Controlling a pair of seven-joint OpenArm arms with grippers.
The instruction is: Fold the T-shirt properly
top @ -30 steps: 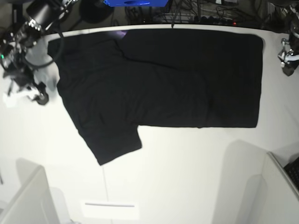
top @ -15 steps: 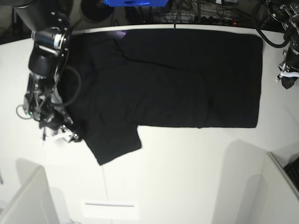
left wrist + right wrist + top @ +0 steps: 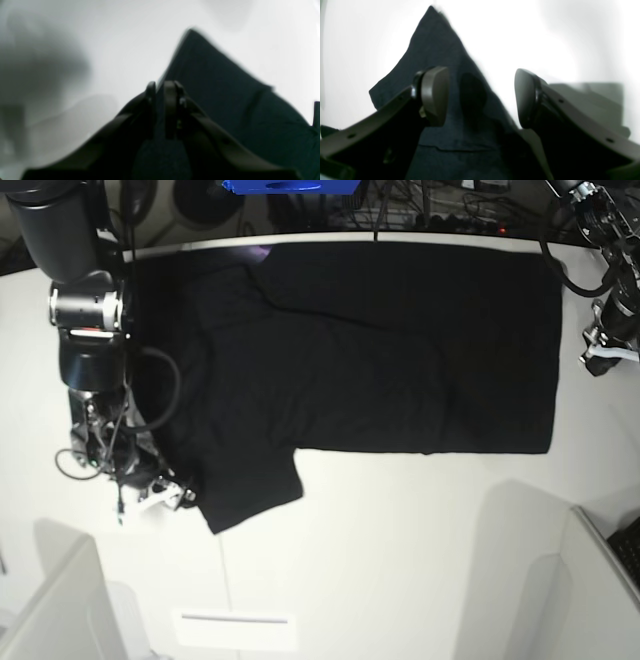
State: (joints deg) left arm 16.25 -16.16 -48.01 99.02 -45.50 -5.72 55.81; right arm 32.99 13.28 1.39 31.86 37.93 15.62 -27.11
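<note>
The jaws of the left gripper (image 3: 163, 86) stand almost together, with only a thin slit between the two dark tips, and black cloth fills the space under and behind them; whether a fold of it is pinched in the slit I cannot tell, because this view is blurred. Past the tips, a pointed corner of the T-shirt (image 3: 225, 100) rises against the white desk (image 3: 112, 45). The jaws of the right gripper (image 3: 482, 97) stand wide apart, the rounded pads clearly separated, and they hold nothing. One pad (image 3: 435, 95) hangs over the black cloth, the other is over the bare desk, and the slanted edge of the T-shirt (image 3: 440, 50) runs between them up to a pointed corner. In the base view the T-shirt (image 3: 400, 350) lies spread flat on the desk (image 3: 400, 540), its body reaching along the far edge and one sleeve pointing toward the near left. The right gripper (image 3: 165, 495) is low beside that sleeve, at its left edge. The left gripper (image 3: 600, 360) is at the other end of the cloth, just beside its right edge.
</note>
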